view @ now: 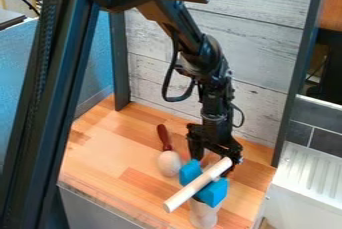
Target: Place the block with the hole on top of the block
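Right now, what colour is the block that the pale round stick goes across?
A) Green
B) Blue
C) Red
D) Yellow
B: the block is blue, and that blue shows on both sides of the pale stick lying across it.

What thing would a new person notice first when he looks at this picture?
Probably the bright blue block near the counter's front edge, with a pale wooden rod lying diagonally across it. Next, the black robot arm, coming from the top with its gripper just behind the blue. To the left lies a spoon-like thing with a dark red handle.
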Controlling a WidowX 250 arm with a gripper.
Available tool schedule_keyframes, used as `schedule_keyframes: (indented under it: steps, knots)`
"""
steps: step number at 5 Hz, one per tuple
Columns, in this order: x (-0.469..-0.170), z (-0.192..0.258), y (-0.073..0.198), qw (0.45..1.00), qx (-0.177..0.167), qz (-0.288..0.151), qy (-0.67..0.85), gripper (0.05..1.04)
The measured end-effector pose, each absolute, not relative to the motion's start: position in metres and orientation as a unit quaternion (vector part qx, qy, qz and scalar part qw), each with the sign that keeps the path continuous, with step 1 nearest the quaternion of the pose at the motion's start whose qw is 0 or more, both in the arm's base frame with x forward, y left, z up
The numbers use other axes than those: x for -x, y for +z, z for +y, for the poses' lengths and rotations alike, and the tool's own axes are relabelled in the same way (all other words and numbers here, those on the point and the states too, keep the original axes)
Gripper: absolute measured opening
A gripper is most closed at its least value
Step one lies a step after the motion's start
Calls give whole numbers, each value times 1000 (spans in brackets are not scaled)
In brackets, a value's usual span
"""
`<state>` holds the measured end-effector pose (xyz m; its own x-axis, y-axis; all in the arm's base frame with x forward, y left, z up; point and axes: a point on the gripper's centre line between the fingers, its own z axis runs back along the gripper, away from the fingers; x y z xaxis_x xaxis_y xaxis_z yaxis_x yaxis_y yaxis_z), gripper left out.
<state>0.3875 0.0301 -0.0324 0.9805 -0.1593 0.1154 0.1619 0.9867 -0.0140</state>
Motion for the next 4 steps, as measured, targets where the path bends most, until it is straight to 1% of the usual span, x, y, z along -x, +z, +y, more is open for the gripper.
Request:
schedule_keyframes:
  steps: [2, 3, 4]
  knots:
    - [-386, 26, -37, 994, 3, -63, -88, 1000]
    - [-382, 26, -45, 995, 1, -51, -86, 947]
    - [-385, 27, -47, 995, -1, -50, -85, 659]
